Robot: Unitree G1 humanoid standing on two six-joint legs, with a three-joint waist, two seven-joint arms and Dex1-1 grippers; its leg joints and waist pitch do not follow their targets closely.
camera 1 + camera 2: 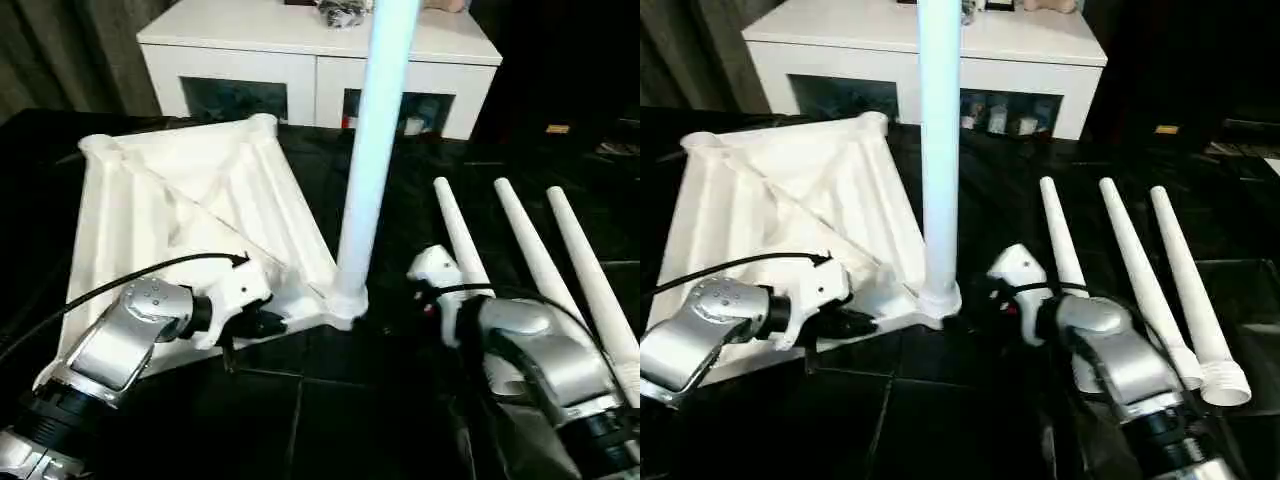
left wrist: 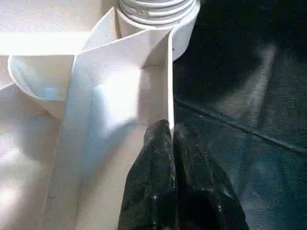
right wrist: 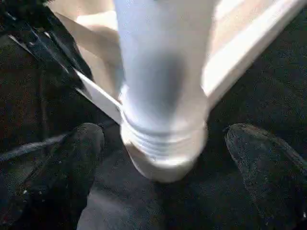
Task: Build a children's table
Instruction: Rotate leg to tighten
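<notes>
White plastic top (image 1: 190, 215) lies ribbed side up on the dark floor, one leg (image 1: 372, 150) upright in its near corner socket. The left gripper (image 2: 171, 139) pinches the top's rim wall beside that socket, at nine o'clock from the leg. The right gripper (image 3: 163, 158), spread wide, flanks the leg's threaded base without touching. To seat the leg well, keep the top clamped and turn squarely. Three spare legs (image 1: 1140, 280) lie at three o'clock.

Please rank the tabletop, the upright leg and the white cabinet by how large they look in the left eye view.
1. Tabletop.
2. Cabinet. 3. Upright leg; the leg stands nearer.
</notes>
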